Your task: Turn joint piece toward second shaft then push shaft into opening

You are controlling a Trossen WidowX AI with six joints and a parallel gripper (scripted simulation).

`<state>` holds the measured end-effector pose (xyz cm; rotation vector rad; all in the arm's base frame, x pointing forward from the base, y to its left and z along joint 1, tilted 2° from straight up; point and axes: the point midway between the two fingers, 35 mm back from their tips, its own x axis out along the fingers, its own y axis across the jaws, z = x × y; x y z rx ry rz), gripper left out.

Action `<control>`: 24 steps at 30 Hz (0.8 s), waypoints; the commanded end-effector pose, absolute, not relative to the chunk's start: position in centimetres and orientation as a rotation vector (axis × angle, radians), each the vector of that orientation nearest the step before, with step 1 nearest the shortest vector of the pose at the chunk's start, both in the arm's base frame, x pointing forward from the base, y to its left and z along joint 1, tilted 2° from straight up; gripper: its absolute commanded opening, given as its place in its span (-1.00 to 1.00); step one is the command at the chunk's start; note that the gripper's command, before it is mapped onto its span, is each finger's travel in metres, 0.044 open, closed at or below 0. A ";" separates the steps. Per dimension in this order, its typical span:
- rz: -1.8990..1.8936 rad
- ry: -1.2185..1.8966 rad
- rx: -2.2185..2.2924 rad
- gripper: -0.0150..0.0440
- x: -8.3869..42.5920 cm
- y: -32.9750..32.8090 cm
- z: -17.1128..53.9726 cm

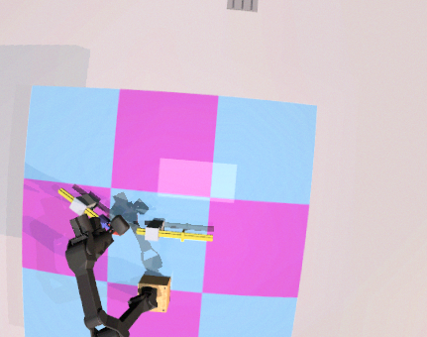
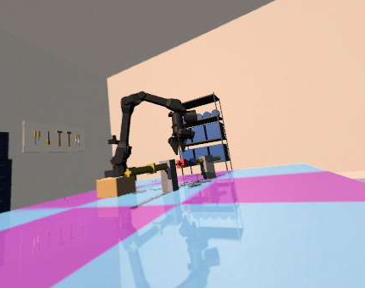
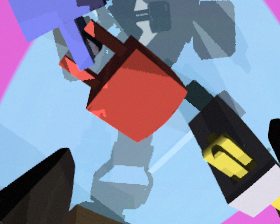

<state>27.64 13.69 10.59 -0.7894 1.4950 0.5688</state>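
The red square joint piece (image 1: 118, 233) (image 2: 181, 163) (image 3: 137, 95) hangs by its two arms on the blue hinge part (image 1: 105, 222) (image 3: 30, 20) at the end of the first yellow shaft (image 1: 64, 194), which its block (image 1: 79, 205) (image 2: 207, 168) holds. In the wrist view its body faces away from the hinge, roughly towards the second shaft (image 1: 201, 237) (image 2: 138, 171) (image 3: 227, 155); its opening is hidden. The second shaft runs through its block (image 1: 152, 233) (image 2: 168, 176) (image 3: 215, 117); a gap parts its end from the joint piece. My gripper (image 2: 176, 152) (image 3: 174, 144) is open and empty above the joint piece, not touching it.
A wooden box (image 1: 159, 293) (image 2: 108, 187) stands under the arm's base. A collar (image 1: 182, 235) sits on the second shaft beyond its block. A shelf rack (image 2: 207, 130) and a tool board (image 2: 53, 136) stand in the background.
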 end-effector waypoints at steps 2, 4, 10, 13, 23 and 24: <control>0.453 1.508 -0.630 1.00 27.7 13.7 12.4; 0.407 1.515 -0.570 1.00 27.7 13.7 13.0; 0.270 1.532 -0.388 1.00 27.5 13.5 14.8; 0.201 1.537 -0.298 1.00 27.3 13.5 15.7; 0.009 1.544 -0.041 1.00 26.8 13.1 18.3; 0.009 1.544 -0.041 1.00 26.8 13.1 18.3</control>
